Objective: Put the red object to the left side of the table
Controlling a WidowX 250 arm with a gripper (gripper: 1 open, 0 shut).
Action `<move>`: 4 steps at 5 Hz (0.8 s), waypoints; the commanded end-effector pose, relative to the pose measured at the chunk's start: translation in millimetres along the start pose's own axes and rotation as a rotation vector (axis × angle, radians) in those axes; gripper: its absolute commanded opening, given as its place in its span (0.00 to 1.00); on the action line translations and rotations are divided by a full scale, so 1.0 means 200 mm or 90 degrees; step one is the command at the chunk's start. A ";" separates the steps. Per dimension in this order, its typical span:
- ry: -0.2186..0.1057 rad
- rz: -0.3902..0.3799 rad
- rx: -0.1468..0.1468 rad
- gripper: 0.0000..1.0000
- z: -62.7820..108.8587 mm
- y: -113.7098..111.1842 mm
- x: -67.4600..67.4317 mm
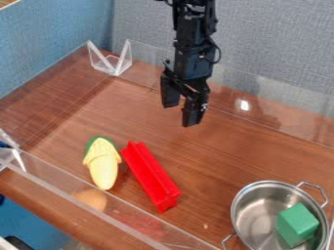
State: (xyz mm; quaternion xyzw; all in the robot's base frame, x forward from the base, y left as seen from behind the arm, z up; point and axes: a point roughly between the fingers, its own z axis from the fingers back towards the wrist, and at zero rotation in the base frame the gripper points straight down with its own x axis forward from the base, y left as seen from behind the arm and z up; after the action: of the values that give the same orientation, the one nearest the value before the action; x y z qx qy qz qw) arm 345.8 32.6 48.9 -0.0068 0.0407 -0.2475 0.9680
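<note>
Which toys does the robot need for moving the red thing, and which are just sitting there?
Needed:
long red plastic block
brown wooden table
black pincer, open, above the table

Just sitting there:
yellow-and-green toy corn
shiny metal pot
small green cube inside the pot

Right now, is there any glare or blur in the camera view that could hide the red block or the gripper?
Camera view: the red object is sharp and evenly lit, with a faint red reflection in the clear front wall; a bright glare spot sits on the clear back wall to the right of the open gripper, not on it; the pot at the lower right is shiny but readable, partly cut off by the frame.
</note>
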 end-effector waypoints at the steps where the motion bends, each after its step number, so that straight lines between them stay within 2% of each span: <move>1: -0.031 0.023 0.019 1.00 0.07 0.03 0.00; 4: -0.036 0.087 0.009 1.00 0.05 -0.02 -0.09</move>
State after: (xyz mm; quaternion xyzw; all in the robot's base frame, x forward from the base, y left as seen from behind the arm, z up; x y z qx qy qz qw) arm 324.5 35.0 38.6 -0.0138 0.0455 -0.1858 0.9814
